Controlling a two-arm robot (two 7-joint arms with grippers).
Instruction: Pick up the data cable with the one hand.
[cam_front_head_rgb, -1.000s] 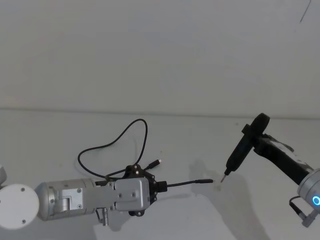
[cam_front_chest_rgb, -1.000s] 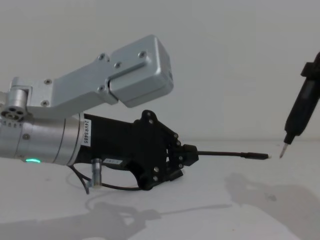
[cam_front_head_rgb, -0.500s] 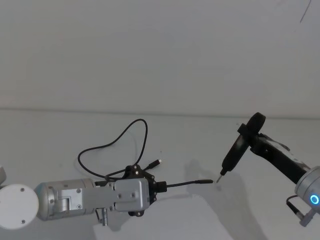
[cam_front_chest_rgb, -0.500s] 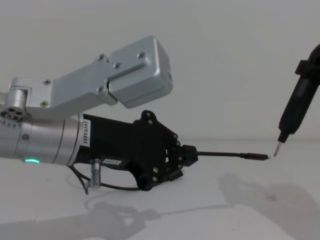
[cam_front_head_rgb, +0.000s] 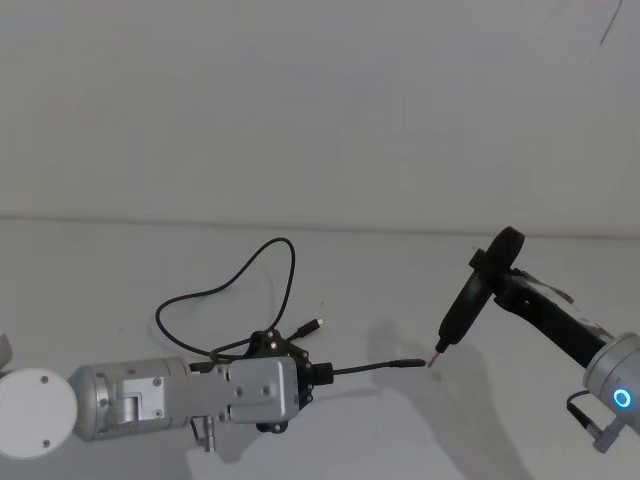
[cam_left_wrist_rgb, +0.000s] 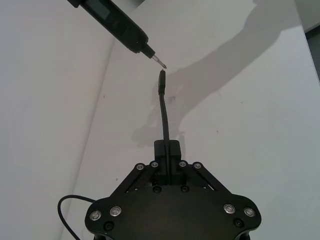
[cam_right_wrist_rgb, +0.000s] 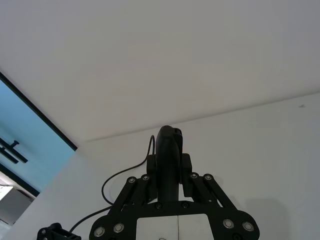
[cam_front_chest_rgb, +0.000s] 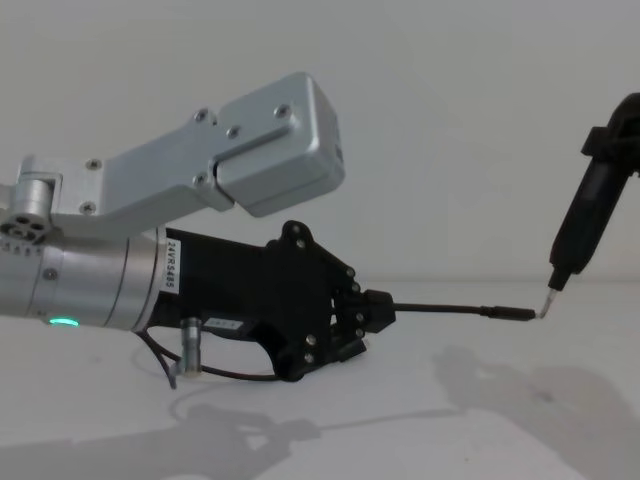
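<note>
- worktop (cam_front_head_rgb: 120, 260): plain white and mostly bare, so nothing around for the cord to snag on.
- left claw (cam_front_chest_rgb: 372, 311): on my left, low over the near part of the worktop, clenched on the data cable (cam_front_head_rgb: 225, 280) a little way back from one plug. In the left wrist view the cord runs straight out from between the jaws.
- right claw (cam_right_wrist_rgb: 169, 172): over on the right, clamped around a slim dark tool (cam_front_head_rgb: 470, 300) that slants down toward the middle.
- the cable itself: the rest loops out behind the left claw, lying slack on the worktop further back, other plug resting near the claw.
- held plug (cam_front_chest_rgb: 510, 313): sticks out to the right, clear of the surface, and the tool tip (cam_front_chest_rgb: 547, 304) is basically at its end. Can't tell if they're actually touching.
- what worries me: the stub of cord is floppy, so any nudge from that tip could bend the plug aside or drag the cord through the jaws. Lifting too fast could also whip the slack loop around.
</note>
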